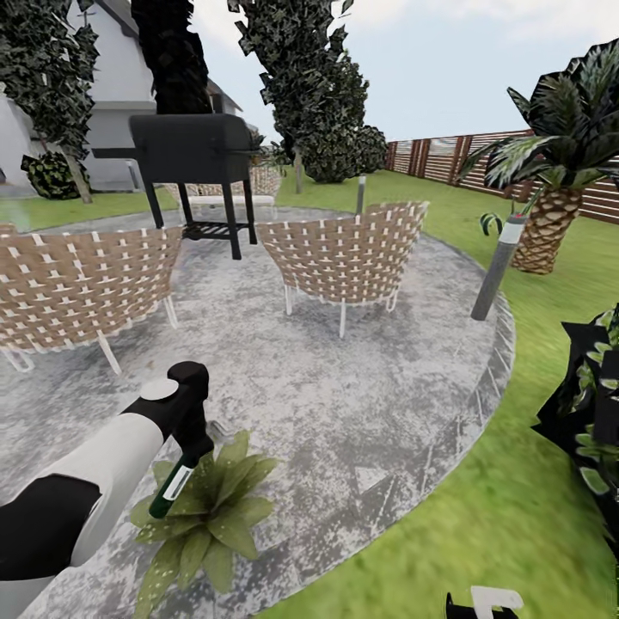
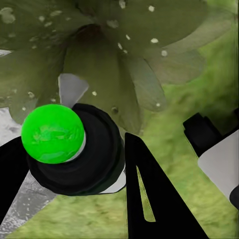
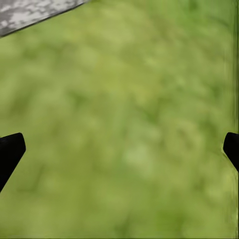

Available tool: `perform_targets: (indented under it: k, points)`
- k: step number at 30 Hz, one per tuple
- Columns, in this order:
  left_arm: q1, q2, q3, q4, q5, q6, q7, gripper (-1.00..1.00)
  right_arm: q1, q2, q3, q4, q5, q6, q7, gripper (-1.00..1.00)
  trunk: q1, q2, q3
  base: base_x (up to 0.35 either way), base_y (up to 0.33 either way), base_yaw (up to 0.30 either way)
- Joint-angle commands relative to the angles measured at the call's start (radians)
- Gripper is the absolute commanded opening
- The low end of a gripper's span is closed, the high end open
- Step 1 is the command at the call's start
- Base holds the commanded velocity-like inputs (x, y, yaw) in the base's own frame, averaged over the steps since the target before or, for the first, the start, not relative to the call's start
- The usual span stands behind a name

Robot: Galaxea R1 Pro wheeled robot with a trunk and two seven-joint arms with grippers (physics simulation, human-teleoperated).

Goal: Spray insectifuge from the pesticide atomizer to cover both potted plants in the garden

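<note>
My left gripper (image 1: pixel 194 444) is shut on the pesticide atomizer (image 1: pixel 171 487), a slim dark green cylinder with a white label that tilts down over a potted plant (image 1: pixel 206 516). That plant is a low rosette of pointed green leaves near the front of the patio. In the left wrist view the atomizer (image 2: pixel 84 154) sits end-on between the black fingers (image 2: pixel 149 199), with a bright green ball on it, and the plant's leaves (image 2: pixel 124 59) behind carry white specks. The right gripper (image 3: pixel 119 149) is open above grass. The second potted plant is out of view.
Two woven chairs (image 1: pixel 348 254) (image 1: pixel 77 288) and a black grill (image 1: pixel 196 155) stand on the round grey patio (image 1: pixel 361 404). A grey bollard lamp (image 1: pixel 499 266) leans at the patio's right edge, with a palm (image 1: pixel 554 215) behind it, a dark bush (image 1: pixel 593 413) at right, and lawn (image 1: pixel 516 516).
</note>
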Motion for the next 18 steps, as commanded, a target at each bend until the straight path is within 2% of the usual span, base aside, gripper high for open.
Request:
perform_targets:
  k: [1,5,9,12,14,18]
  points:
    - [-0.001,0.001,-0.005,-0.001,-0.006,0.011,-0.010,-1.00,-0.001,0.000,-0.006,0.002,0.011,-0.003,-0.005,1.00,0.000,0.000,-0.001,0.081,-0.286,0.012]
    - [-0.001,0.001,-0.006,-0.001,-0.006,0.011,-0.010,-1.00,-0.001,0.000,-0.006,0.002,0.011,-0.003,-0.005,1.00,0.000,0.000,-0.001,0.168,-0.242,0.003]
    - [-0.001,0.000,-0.006,-0.001,-0.010,0.010,-0.010,-1.00,-0.001,0.000,-0.006,0.002,0.011,-0.003,-0.005,1.00,0.000,0.000,-0.001,0.185,-0.084,0.000]
    - [-0.026,-0.007,-0.005,0.008,-0.087,0.008,-0.010,-1.00,-0.001,0.000,-0.006,0.002,0.011,-0.003,-0.005,1.00,0.000,0.000,-0.001,0.026,-0.009,0.000]
    - [-0.044,-0.006,-0.005,0.015,-0.125,0.002,-0.010,-1.00,-0.001,0.000,-0.006,0.002,0.011,-0.003,-0.005,1.00,0.000,0.000,-0.001,0.006,-0.002,0.000]
    - [-0.045,0.000,-0.006,0.018,-0.135,-0.003,-0.010,-1.00,-0.001,0.000,-0.006,0.002,0.011,-0.003,-0.005,1.00,0.000,0.000,-0.001,0.001,0.000,0.000]
